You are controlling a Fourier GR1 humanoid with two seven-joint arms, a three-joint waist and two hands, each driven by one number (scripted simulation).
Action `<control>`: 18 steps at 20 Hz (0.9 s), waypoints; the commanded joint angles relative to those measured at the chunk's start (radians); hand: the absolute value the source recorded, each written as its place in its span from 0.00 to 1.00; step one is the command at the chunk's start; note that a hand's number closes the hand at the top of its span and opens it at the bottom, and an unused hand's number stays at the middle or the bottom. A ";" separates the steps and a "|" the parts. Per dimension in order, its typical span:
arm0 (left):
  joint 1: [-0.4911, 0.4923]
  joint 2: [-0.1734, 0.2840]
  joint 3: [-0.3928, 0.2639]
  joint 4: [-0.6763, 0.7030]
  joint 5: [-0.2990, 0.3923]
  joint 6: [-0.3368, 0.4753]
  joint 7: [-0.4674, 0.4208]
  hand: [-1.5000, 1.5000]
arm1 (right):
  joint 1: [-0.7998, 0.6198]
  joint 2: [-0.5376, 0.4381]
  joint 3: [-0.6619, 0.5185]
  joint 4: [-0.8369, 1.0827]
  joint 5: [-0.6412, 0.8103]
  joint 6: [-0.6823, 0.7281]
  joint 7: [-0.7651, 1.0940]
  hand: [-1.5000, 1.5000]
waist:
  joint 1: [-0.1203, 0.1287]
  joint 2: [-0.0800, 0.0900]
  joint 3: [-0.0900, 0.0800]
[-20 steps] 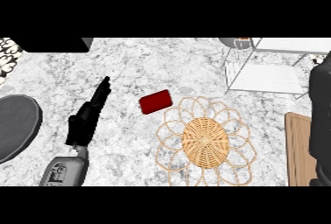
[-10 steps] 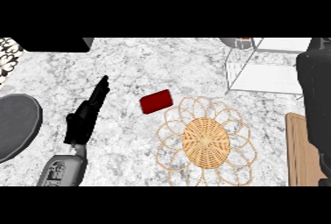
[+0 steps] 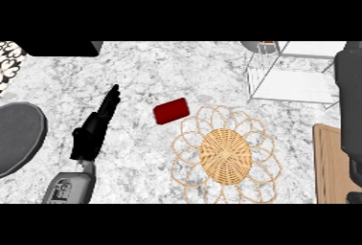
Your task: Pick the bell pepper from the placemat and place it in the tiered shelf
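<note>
Now left hand [image 3: 97,125] flat, fingers straight; bell pepper [image 3: 172,110] touching placemat [image 3: 226,154] edge.

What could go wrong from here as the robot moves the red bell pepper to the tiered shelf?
1. The bell pepper lies low at the placemat's upper left edge. The left hand, open and apart from it, might push it across the counter rather than lift it.
2. The tiered shelf has thin wire posts facing the pepper, and a carried pepper could catch on them.
3. The right arm lies alongside the shelf and may crowd the approach.
</note>
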 commanded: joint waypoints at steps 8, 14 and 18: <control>0.020 -0.008 -0.009 -0.029 -0.003 0.005 0.010 0.50 | -0.011 -0.158 -0.043 0.253 0.091 -0.048 0.035 1.00 | -0.003 -0.004 -0.002; -0.043 0.007 0.028 0.030 0.011 0.001 0.016 0.50 | 0.057 -0.106 -0.029 0.163 0.106 -0.097 0.128 0.00 | -0.012 -0.005 -0.001; -0.024 -0.013 0.008 0.041 -0.014 0.024 -0.027 0.50 | 0.041 -0.125 -0.074 0.138 -0.001 -0.093 0.091 0.00 | -0.013 -0.004 -0.001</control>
